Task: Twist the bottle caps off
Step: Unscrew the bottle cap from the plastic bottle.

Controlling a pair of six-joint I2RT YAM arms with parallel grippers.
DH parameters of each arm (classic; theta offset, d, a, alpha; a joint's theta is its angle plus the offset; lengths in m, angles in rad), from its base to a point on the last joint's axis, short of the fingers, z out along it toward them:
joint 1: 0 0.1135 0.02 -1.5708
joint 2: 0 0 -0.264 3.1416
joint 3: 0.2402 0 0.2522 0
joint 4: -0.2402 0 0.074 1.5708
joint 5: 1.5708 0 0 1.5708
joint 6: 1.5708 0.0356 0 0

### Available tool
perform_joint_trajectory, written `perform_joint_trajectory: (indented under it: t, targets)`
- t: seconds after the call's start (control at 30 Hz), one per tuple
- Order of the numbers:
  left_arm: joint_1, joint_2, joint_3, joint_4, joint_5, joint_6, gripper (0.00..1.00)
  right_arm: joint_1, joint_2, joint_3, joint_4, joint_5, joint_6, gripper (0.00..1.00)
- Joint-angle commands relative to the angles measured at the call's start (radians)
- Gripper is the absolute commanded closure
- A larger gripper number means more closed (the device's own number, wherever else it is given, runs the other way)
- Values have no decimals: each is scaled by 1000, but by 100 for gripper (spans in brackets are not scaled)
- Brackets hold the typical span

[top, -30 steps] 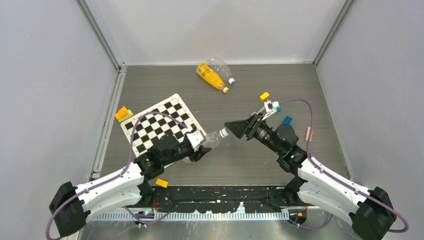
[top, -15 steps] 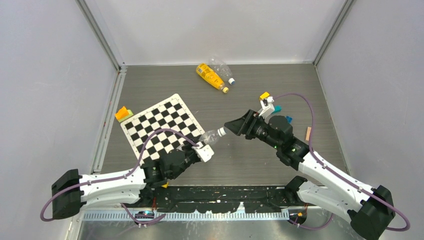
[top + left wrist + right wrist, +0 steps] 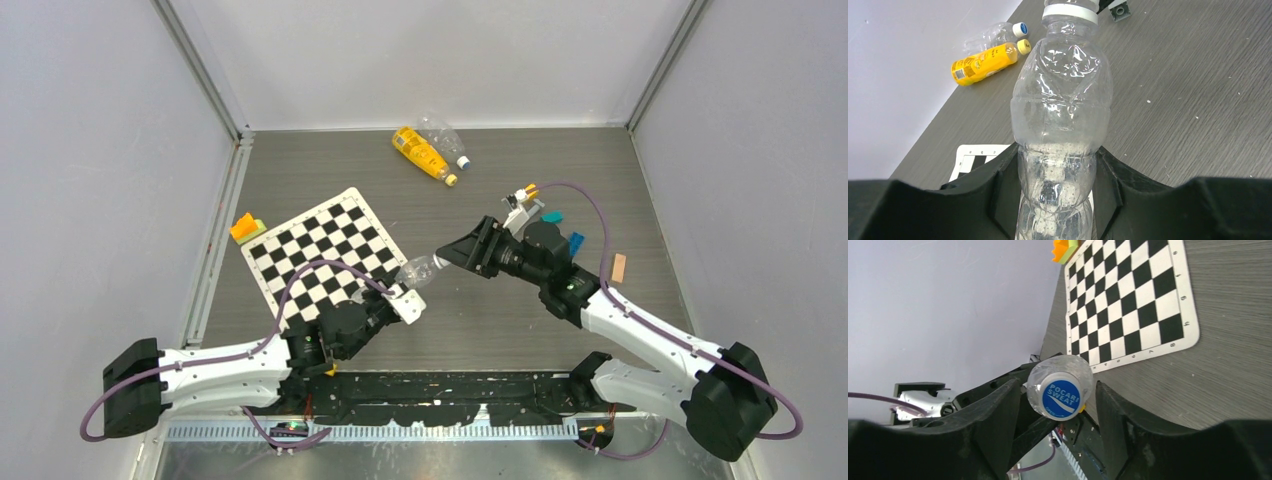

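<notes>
My left gripper (image 3: 1058,172) is shut on the lower body of a clear crinkled bottle (image 3: 1060,110), held up off the table with its neck pointing away. In the top view this bottle (image 3: 417,271) reaches from the left gripper (image 3: 398,297) toward the right gripper (image 3: 448,258). The blue-and-white cap (image 3: 1062,399) sits between the right gripper's (image 3: 1055,401) open fingers, with a gap on each side. A yellow-orange bottle (image 3: 420,153) with a yellow cap (image 3: 452,181) and another clear bottle (image 3: 441,134) with a pale cap (image 3: 463,162) lie at the back.
A checkerboard mat (image 3: 325,250) lies left of centre. An orange-and-green block (image 3: 245,228) sits beside the mat. Blue (image 3: 575,243) and teal (image 3: 553,215) blocks and a wooden piece (image 3: 618,267) lie near the right arm. A yellow block (image 3: 328,368) sits by the left arm.
The left gripper has turned nearly in place while keeping the bottle. My right gripper has moved left over the cap and its jaws have narrowed.
</notes>
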Motion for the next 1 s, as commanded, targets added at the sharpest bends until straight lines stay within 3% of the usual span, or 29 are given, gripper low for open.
perform_joint_trajectory:
  t: [0.0,0.2,0.4,0.53,0.63,0.87,0.97]
  targets:
    - [-7,-22,-5,86,-15,9,100,-2,16,21,146,-69,62,42]
    - [-7,-17,-4,86,-12,5,100,-5,21,22,161,-96,68,58]
    - [-7,-8,0,81,-7,1,100,-7,16,22,151,-122,36,63]
    - [-7,-6,9,60,-5,2,100,-7,8,25,133,-135,10,51]
    - [-6,-6,13,52,-4,2,100,-8,-1,24,131,-135,6,51]
    - [-7,-11,17,57,-2,1,100,-7,-6,23,132,-159,-16,69]
    - [-7,-12,22,40,13,-8,100,-7,-14,19,133,-174,-54,83]
